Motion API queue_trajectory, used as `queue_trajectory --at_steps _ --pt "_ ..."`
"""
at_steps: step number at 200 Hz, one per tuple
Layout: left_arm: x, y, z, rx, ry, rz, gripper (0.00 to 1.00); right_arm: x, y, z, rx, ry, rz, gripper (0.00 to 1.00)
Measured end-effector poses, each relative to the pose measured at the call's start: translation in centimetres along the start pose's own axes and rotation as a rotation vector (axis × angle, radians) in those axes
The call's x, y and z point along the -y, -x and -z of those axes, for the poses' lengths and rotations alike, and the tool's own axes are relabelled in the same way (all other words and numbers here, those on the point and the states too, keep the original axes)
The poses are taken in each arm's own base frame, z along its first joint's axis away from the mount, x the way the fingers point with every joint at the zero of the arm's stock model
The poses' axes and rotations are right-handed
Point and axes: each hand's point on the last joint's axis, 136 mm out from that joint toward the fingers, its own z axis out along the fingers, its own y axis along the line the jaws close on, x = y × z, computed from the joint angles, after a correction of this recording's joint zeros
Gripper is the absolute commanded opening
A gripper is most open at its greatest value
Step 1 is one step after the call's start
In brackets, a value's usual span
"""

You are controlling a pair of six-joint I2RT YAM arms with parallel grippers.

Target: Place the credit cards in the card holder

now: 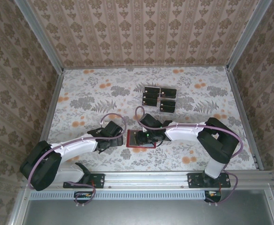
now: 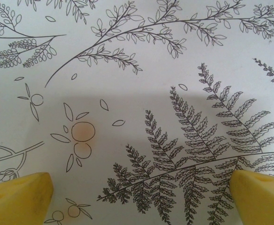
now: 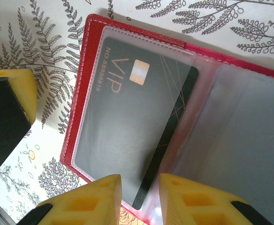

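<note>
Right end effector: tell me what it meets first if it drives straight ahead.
Probably the black VIP card inside the open red card holder, just beyond the right end effector; depth is unclear.

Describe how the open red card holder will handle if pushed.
The card holder looks thin and lies flat, so it would probably slide, not tip. Its clear pockets look floppy and might buckle; the inserted card likely stiffens that side.

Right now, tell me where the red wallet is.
In the top view the red wallet lies open near the front middle of the table, under the right gripper; the loose black cards sit farther back.
</note>
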Motion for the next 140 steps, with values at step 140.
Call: queue_trajectory --at_steps 140 --pt "0.09 -0.05 0.03 0.000 -0.002 -0.004 1.00 -0.62 0.68 -0.74 -0.003 0.016 0.008 0.34"
